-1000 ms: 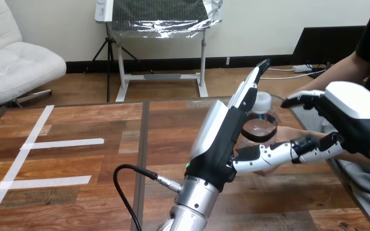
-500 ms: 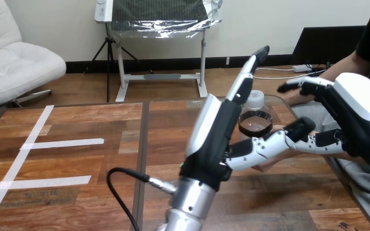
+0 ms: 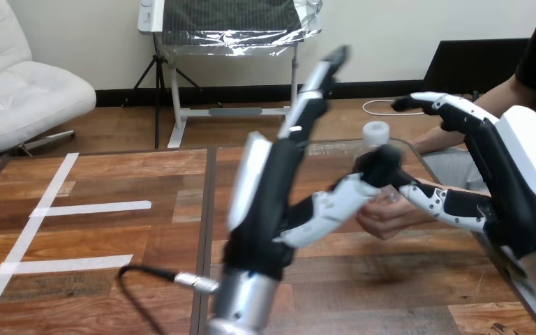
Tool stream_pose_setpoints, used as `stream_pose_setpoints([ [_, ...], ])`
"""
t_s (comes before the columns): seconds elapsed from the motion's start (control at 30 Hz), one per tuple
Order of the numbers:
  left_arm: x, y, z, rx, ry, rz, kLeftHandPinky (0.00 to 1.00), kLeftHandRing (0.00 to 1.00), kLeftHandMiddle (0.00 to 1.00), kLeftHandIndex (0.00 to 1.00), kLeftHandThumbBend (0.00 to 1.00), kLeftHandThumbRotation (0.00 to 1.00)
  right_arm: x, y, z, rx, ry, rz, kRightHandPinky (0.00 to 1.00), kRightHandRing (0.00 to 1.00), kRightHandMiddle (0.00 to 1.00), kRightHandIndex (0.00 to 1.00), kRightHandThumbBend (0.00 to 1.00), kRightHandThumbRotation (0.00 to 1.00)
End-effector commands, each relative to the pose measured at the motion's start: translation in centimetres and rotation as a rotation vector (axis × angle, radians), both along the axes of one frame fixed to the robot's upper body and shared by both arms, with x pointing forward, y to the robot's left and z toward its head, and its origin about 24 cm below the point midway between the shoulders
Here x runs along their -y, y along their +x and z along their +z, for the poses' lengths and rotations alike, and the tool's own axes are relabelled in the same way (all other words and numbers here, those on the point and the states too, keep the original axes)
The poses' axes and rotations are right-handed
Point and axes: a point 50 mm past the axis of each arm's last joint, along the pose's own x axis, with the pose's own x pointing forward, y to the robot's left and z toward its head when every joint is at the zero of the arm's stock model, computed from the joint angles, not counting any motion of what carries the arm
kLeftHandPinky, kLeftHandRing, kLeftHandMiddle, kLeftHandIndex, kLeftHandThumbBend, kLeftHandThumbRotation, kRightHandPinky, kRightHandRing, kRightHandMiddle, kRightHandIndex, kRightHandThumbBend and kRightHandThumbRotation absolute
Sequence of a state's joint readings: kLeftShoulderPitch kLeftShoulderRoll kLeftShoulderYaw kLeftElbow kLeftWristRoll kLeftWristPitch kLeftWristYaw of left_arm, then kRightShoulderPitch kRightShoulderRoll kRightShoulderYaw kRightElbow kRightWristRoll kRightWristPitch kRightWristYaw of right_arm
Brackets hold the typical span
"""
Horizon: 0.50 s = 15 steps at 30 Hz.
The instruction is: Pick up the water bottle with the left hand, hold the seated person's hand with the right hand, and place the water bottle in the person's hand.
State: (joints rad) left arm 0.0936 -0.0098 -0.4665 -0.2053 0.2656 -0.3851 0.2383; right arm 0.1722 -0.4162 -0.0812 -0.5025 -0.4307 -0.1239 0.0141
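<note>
Clear plastic water bottle with a white cap (image 3: 376, 132) is resting upright in the person's hand (image 3: 386, 216), above the wooden desk's (image 3: 112, 237) right side. My left robot hand (image 3: 265, 195) is hovering just beside it, released, fingers straight. My right robot hand (image 3: 509, 174) is spreading open over the person's wrist, grasping nothing.

My left hand (image 3: 269, 202), mid-frame, is black with a long white shell down its back and black-and-white jointed fingers, on a round silver forearm (image 3: 241, 310). My right hand (image 3: 513, 185), at the right edge, has a smooth white shell over black.
</note>
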Motion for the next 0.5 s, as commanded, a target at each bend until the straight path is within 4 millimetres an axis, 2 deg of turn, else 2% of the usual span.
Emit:
stream_pose_setpoints([
  [0.0,-1.0,-0.6,0.8,0.063,-0.056,0.056,0.89,0.92,0.91,0.89,0.57,0.66,-1.1,-0.4,0.8,0.121,0.099,0.02,0.66,0.78,0.81,0.75,0.38,0.0],
  [0.23,-2.2,-1.3,0.2,0.087,-0.04,0.132,0.86,0.9,0.89,0.88,0.54,0.66,-2.4,-1.0,-0.1,0.147,0.234,0.08,0.65,0.78,0.81,0.74,0.31,0.0],
  [0.47,-3.2,-2.1,-0.5,0.109,-0.012,0.19,0.82,0.86,0.87,0.86,0.51,0.7,-3.5,-1.2,-1.1,0.167,0.366,0.167,0.63,0.78,0.82,0.73,0.23,0.0],
])
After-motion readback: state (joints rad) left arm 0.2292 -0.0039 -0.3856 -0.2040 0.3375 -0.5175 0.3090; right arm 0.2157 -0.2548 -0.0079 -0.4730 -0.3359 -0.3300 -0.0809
